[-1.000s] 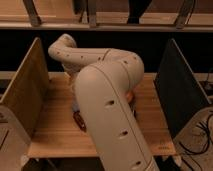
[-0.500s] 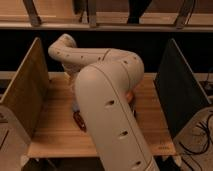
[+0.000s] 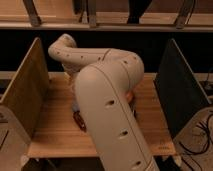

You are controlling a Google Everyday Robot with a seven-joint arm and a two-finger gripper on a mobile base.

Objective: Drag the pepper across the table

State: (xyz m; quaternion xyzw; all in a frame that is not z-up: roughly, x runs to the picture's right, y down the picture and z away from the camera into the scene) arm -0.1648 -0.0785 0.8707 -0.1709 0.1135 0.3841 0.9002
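Note:
My cream arm [image 3: 107, 107] fills the middle of the view, bending from the upper left down over the table [image 3: 55, 135]. The gripper is hidden behind the arm's own links, well above the back left of the table, with its jaws standing wide. A small dark red, glossy thing [image 3: 79, 119] lies at the arm's left edge on the planks; it looks like the pepper, mostly in view beside the arm.
A wooden panel [image 3: 26, 95] stands upright at the table's left side and a dark panel [image 3: 179, 92] at its right. An orange bit of a dish [image 3: 131, 96] shows past the arm's right edge. Shelving [image 3: 150, 20] runs behind. Cables [image 3: 200, 135] lie on the floor at the right.

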